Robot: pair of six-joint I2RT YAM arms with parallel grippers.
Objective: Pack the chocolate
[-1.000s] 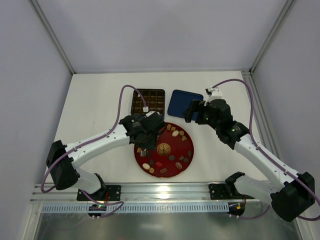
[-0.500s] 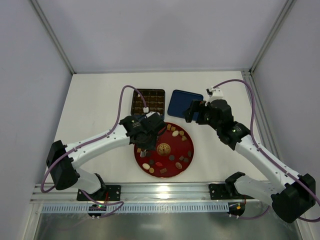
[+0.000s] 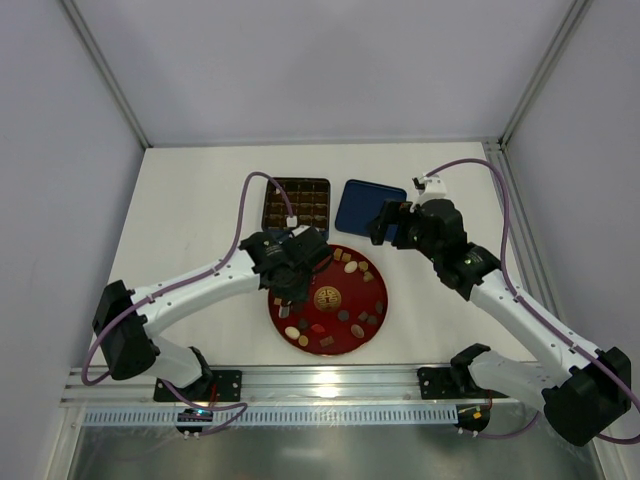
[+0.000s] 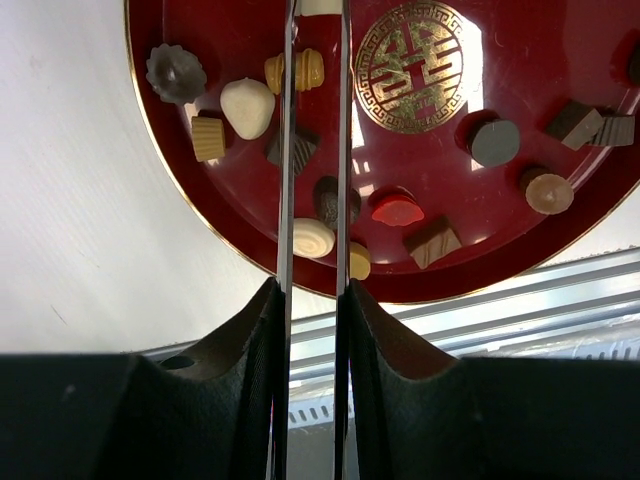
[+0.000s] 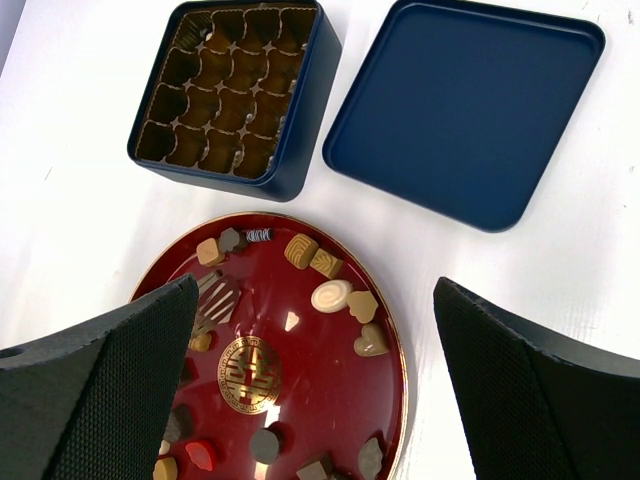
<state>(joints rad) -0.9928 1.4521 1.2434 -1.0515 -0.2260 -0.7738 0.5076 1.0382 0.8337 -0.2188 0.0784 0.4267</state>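
The chocolates [image 5: 331, 295] lie scattered on the red plate [image 4: 540, 50] (gold emblem), near the blue gridded box [image 5: 232, 90]. Left claw [image 4: 316, 20] hangs nearly closed over them, grip unclear; right claw [image 5: 318, 385] gapes wide.

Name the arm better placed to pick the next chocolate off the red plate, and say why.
Left. The left hand sits low over the plate, fingers narrowly set among the chocolates. The right hand hangs wide open over the blue lid, off the plate.

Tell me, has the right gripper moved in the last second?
No. The right gripper stays at the same place over the blue lid's right edge, seen from above.
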